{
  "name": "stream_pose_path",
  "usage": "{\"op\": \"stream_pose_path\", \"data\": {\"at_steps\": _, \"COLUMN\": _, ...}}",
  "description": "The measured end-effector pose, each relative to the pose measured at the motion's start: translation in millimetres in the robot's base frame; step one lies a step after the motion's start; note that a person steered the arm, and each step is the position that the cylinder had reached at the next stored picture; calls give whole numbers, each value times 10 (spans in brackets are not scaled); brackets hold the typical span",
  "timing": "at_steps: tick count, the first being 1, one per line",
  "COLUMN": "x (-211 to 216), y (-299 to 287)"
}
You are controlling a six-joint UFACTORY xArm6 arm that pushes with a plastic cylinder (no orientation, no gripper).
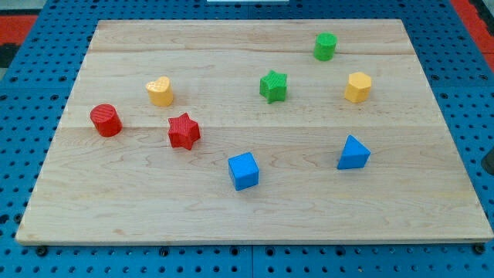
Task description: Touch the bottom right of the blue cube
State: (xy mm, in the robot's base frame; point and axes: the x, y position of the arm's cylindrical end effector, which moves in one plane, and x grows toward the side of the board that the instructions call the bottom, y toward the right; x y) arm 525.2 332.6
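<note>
Pale wooden planks make up the desk (255,208), a board resting on a blue perforated surface (23,85) that shows on every side of it.

Eight small blocks lie scattered across the wood. The blue cube (243,171) sits a little below the middle of the board, apart from every other block. To its right, well apart, is a blue triangular block (353,153). Up and to the left of the cube, near it but not touching, stands a red star (184,130), and farther toward the view's left is a red cylinder (106,120). Above the gap between those two red pieces lies a yellow heart-shaped block (160,91).

In the upper half, a green star (273,86) sits near the centre, above the blue cube. A yellow hexagonal block (358,87) lies to the right of it, and a green cylinder (326,46) stands nearest the view's top, up and to the left of the yellow hexagon.

My tip shows at the view's right edge, far to the right of the blue cube. No claw shows, so I cannot tell its state.
</note>
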Motion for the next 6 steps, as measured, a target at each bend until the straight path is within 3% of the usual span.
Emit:
{"op": "stream_pose_path", "data": {"at_steps": 3, "x": 78, "y": -3059}}
{"op": "stream_pose_path", "data": {"at_steps": 4, "x": 279, "y": -2961}}
{"op": "stream_pose_path", "data": {"at_steps": 5, "x": -64, "y": -2321}}
{"op": "stream_pose_path", "data": {"at_steps": 6, "x": -33, "y": -2414}}
